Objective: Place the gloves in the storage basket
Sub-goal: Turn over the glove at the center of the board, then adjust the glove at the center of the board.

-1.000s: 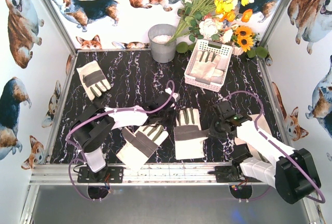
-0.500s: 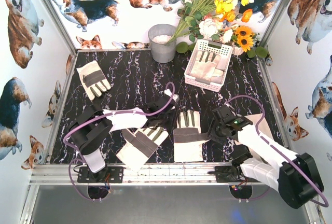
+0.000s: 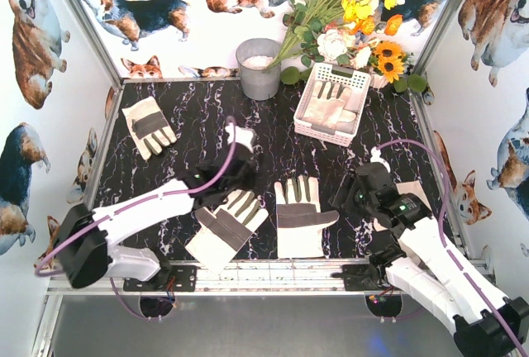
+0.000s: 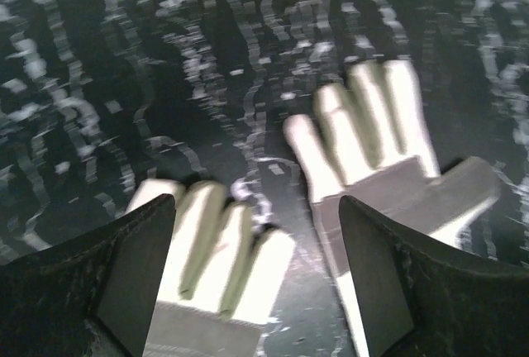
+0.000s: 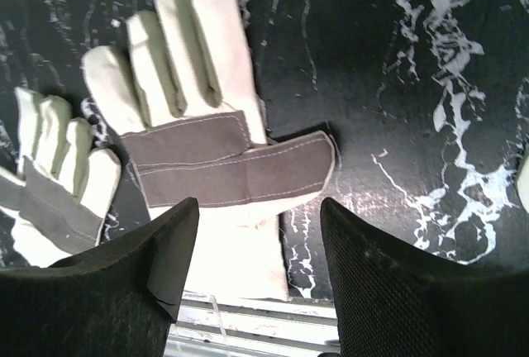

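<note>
"How are the jaws standing?"

"The left gripper and right gripper are both gaping apart, holding nothing, hovering over the black marbled table."

"And the gloves?"

"Cream fabric with grey stitched panels. Two are lying flat near the front edge and another is lying far left. One is resting inside the white slotted plastic storage basket, possibly on more fabric; it's too small to tell."

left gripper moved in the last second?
Yes. In the top view the left gripper has swung to the left, away from the middle glove, and slightly farther out toward the grey bucket.
</note>
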Controlling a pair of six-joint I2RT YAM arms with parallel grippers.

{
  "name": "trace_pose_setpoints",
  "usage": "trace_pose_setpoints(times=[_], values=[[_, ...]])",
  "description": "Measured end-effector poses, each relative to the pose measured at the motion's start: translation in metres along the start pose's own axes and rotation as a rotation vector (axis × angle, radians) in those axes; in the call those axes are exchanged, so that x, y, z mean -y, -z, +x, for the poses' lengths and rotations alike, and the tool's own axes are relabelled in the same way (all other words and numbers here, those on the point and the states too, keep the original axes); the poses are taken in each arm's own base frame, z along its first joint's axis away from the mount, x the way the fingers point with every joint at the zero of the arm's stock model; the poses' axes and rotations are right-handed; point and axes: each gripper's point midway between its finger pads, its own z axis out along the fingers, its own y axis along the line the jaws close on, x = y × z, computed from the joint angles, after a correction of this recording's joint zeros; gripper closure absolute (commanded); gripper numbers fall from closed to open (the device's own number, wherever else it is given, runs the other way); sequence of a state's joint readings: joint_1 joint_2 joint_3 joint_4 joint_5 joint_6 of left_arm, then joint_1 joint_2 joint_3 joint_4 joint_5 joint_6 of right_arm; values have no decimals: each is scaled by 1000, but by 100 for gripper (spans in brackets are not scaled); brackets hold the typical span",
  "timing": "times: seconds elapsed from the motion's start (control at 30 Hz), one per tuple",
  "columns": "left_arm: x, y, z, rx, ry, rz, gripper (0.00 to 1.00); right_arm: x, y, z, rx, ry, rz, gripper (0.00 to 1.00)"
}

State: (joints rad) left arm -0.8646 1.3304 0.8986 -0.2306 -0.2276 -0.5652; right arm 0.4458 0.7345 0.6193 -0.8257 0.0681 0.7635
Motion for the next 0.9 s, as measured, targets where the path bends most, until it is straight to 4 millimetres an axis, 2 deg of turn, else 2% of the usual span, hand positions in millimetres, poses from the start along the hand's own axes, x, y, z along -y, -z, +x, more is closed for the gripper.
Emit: trace_pose_setpoints(times=[0.1, 0.23, 0.33, 0.47, 0.6, 0.73, 0.9], values=[[-37, 9, 8, -12, 17, -112, 25, -9, 4, -6, 18, 30, -43, 38], [-89, 22, 46, -100, 45, -279, 22, -13, 2, -4, -3, 53, -65, 39], [-122, 43, 71, -140, 92, -369, 20, -18, 0, -2, -19, 54, -84, 39], [-157, 67, 79, -102, 218, -442, 20, -25, -2, -2, -32, 54, -110, 39], [-179, 77, 89, -62, 358, -445, 21, -30, -4, -2, -37, 54, -129, 39], [-186, 74, 107, -104, 428, -426, 22, -32, -6, -2, -48, 55, -133, 40], [-186, 65, 110, -130, 479, -386, 37, -34, -7, -2, -52, 55, -145, 40]])
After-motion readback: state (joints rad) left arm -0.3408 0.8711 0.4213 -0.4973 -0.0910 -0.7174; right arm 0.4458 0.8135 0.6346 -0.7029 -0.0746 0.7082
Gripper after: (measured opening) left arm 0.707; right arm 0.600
